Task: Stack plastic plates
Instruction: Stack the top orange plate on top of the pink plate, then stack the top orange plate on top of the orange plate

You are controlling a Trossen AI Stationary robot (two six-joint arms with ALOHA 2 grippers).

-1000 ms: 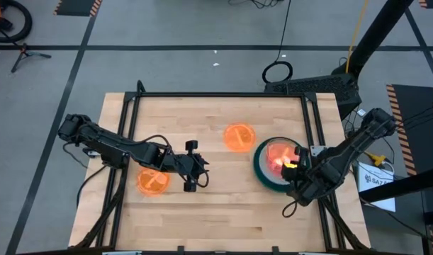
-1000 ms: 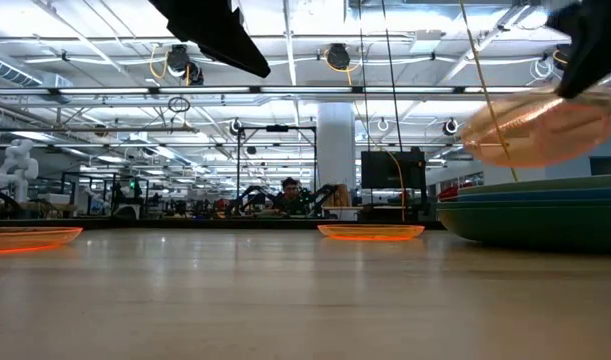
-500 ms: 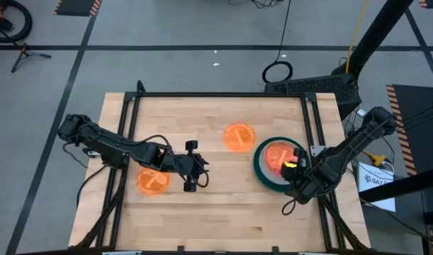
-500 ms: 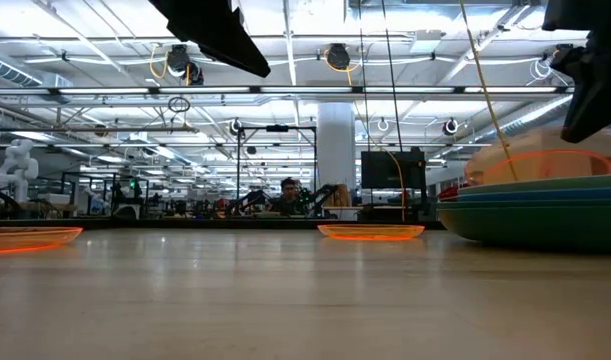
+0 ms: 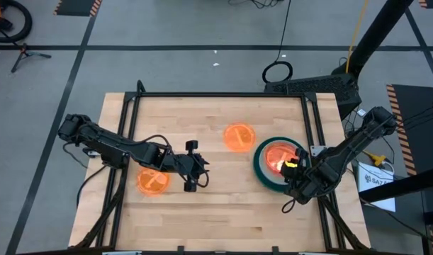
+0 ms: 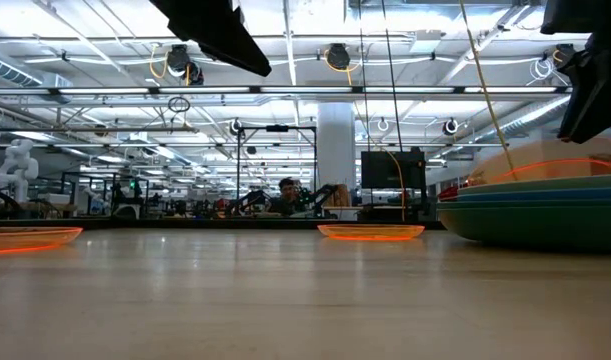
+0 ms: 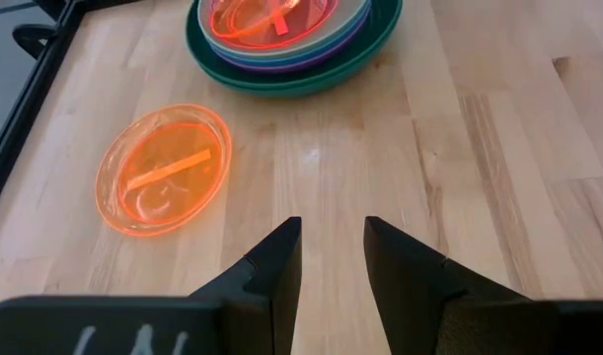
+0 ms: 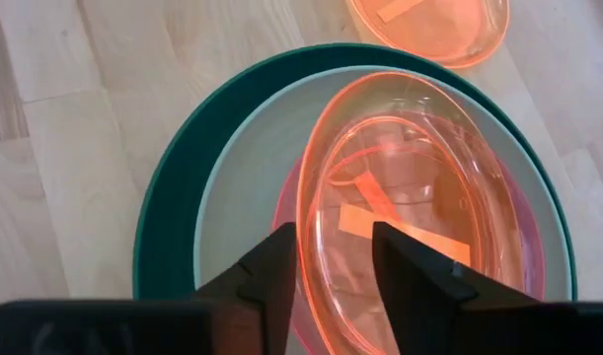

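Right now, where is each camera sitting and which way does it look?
High view: overhead, straight down on the table, both arms, left gripper.
Low view: tabletop height, looking across at the stack.
Left wrist view: past its own fingers toward the stack.
Right wrist view: over the top orange plate.
All share the stack.

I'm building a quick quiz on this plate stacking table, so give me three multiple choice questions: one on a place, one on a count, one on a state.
1. Where is the stack of plates?
A. right side of table
B. left side
C. on the floor

2. How many orange plates lie apart from the stack?
A. none
B. two
C. four

3. The right gripper is:
A. shut on a plate
B. open over the stack
C. out of view

A: the high view shows it by the right arm.
B: one mid-table, one at left.
B: its jaws stand apart, clasping nothing.
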